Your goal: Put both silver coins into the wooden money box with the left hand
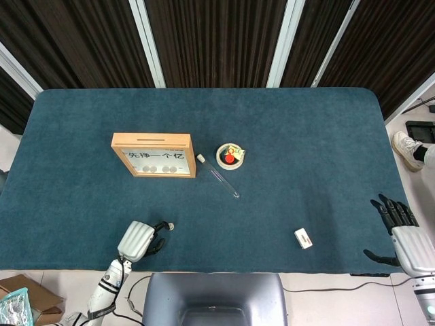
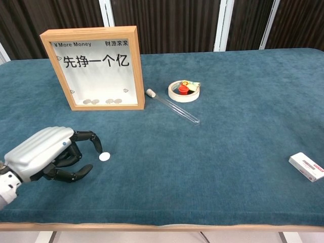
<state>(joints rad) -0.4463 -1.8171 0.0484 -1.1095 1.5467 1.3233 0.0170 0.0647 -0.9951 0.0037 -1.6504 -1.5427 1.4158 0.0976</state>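
A single silver coin [image 2: 104,156] is lying flat on the table [image 2: 228,152] near its front edge, well short of the wooden money box [image 2: 93,68], which is standing upright further back and slightly to the left. The left hand [image 2: 50,159] is being held low over the cloth just to the left of the coin, fingers curled but parted, with one fingertip [image 2: 99,149] touching or almost touching the coin's left rim; which of the two cannot be told from either view. Nothing is being gripped by that hand. The coin is thus lying just beyond the fingertips, toward the robot's right, so the coming pinch is judged to depend on the thumb being brought under or beside the disc from the near side. Being a flat round disc, it offers no long axis to align with, and it is likely to slide on the cloth rather than lift. The right hand [image 1: 402,234] is being kept at the far right edge of the table, fingers spread and empty, well apart from the coin. Several coins are resting inside the box behind its window; a second loose coin is not being shown anywhere on the table.
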